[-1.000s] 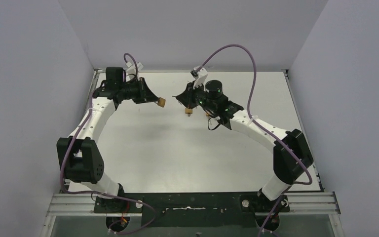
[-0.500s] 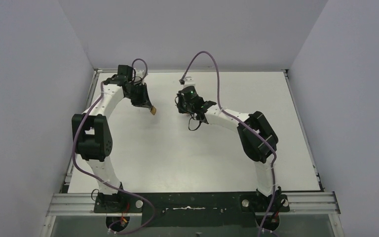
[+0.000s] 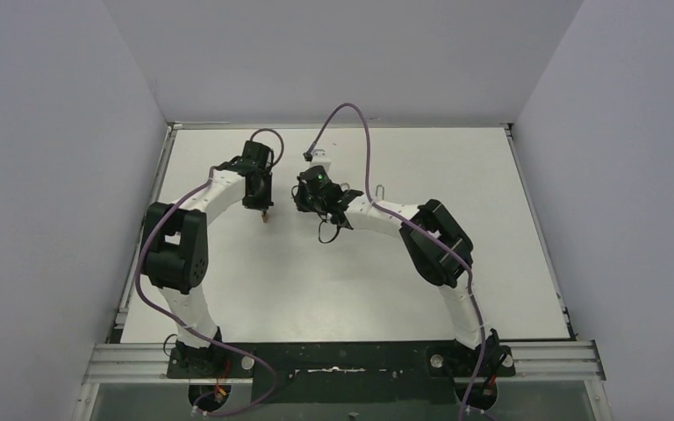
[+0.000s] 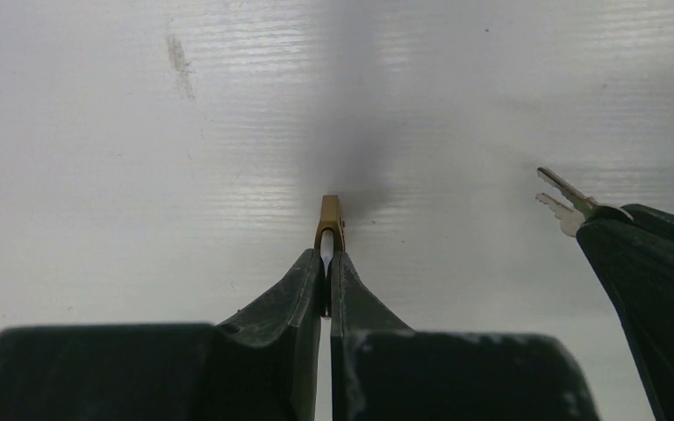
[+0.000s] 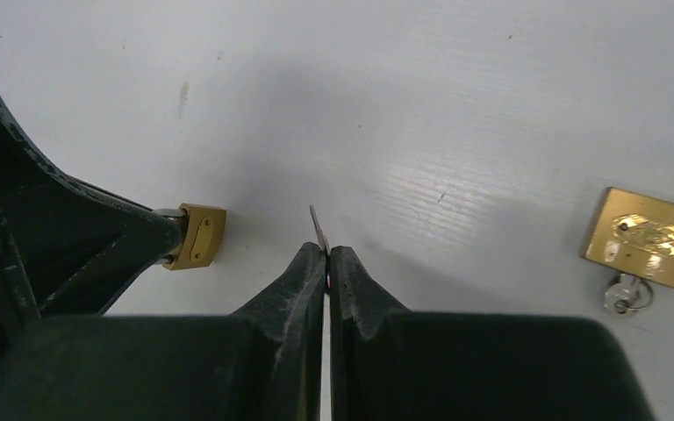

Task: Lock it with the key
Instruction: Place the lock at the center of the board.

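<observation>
My left gripper is pinched tight on the small brass padlock. It seems to hold the lock clear of the table, left of centre and towards the far side. My right gripper is clamped on the key, with the blade poking out past the fingertips, near the padlock but apart from it.

To do this well I'd first line the blade up with the keyway. I'd keep the left arm rigid, feed slowly, and turn only once the key seats. I judge that any sideways shove could twist the lock in that narrow grip.

I can't make out the keyway, nor whether the shackle is pressed home, since the fingers cover it. Further right on the table lies a second brass padlock with something silvery beside it, too small to name
</observation>
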